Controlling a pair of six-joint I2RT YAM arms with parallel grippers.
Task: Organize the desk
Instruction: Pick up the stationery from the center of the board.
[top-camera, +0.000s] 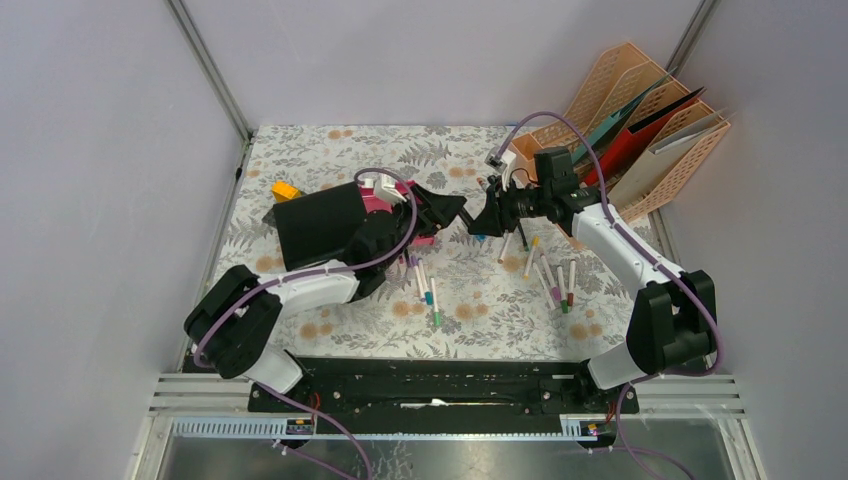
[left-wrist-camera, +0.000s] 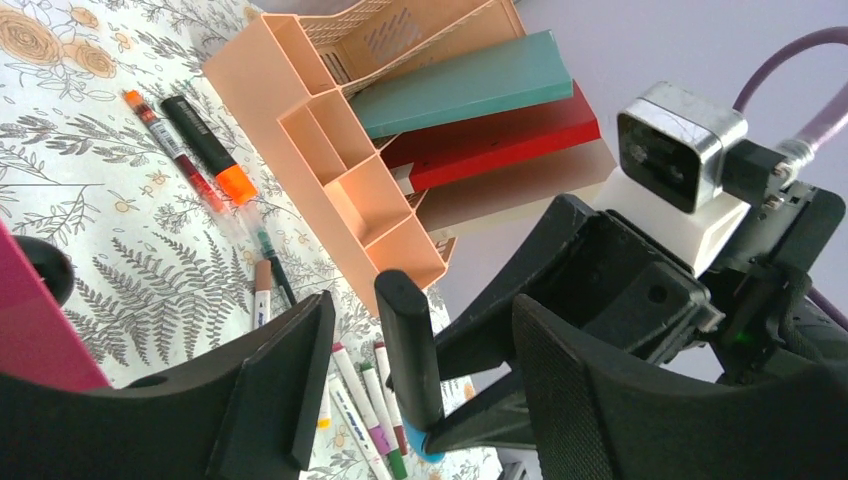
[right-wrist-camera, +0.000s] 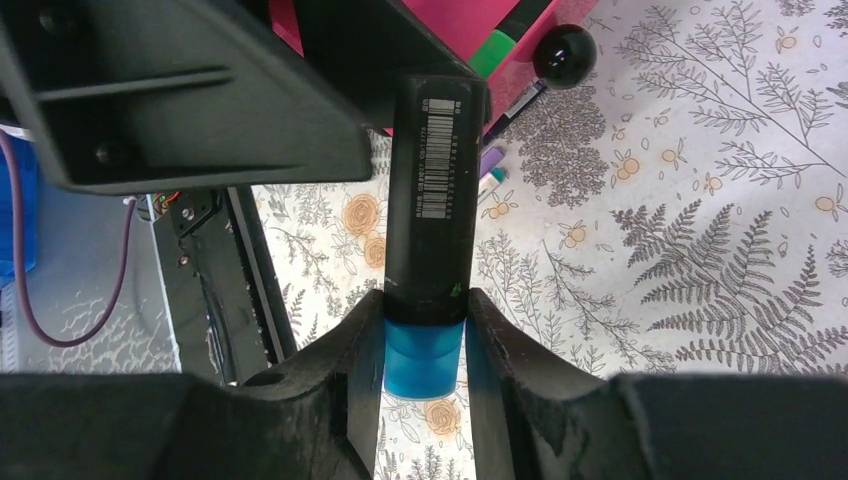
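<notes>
Right fingers (right-wrist-camera: 355, 390) pinch the marker (right-wrist-camera: 432, 200) by its blue end above the table (right-wrist-camera: 720, 250); left fingers (left-wrist-camera: 265, 400) stand wide around its black end. Releasing before those clamp would likely drop it.

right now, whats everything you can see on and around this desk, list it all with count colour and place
fern-print cloth desk: one, pale with grey leaves, under everything
black marker with blue cap: one, in the air between both grippers
peach plastic file rack: one, far right of the desk
flat folders: at least three, teal, red, cream, standing in the rack
black highlighter with orange cap: one, lying by the rack
loose felt pens: several, mixed caps, middle of the desk
black case with pink inside: one, left of middle
small yellow-orange item: one, behind the case, kind unclear
left gripper: black, open, fingers either side of the marker
right gripper: black, shut on the marker's cap end
</notes>
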